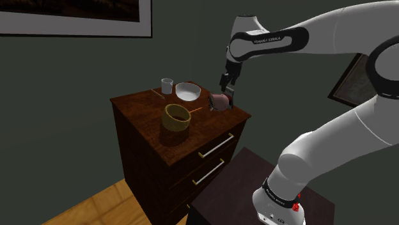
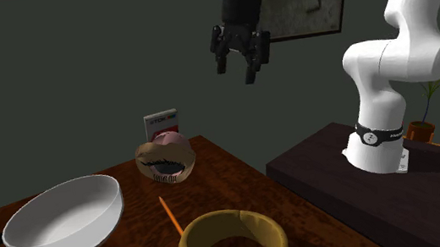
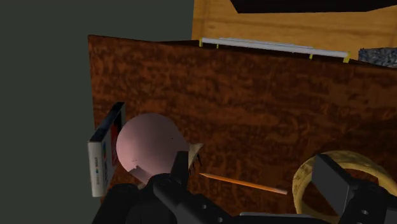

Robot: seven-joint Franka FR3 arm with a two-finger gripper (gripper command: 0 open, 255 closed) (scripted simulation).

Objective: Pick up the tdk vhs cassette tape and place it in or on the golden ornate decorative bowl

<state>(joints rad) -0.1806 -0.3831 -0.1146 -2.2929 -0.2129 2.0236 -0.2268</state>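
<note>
We are hovering the released, empty hand (image 2: 237, 68) above the upright cassette (image 2: 161, 122) left of centre, likely clearing the pink ornament (image 2: 165, 157) beside it.

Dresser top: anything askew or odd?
The cassette stands upright on edge at the dresser rim, close behind a pink head-shaped object that seems tipped over. Nothing looks spilled or broken.

The claw (image 3: 261, 200) hung over the reddish-brown dresser top (image 3: 254, 108), its black fingers apart. Next to one finger sat a pink rounded thing (image 3: 149, 146), perhaps a mask, with the cassette (image 3: 105, 149) on edge just beside it at the dresser's rim. An orange stick (image 3: 245, 184) lay between the fingers, and the golden bowl (image 3: 304, 178) sat partly behind the other finger.
</note>
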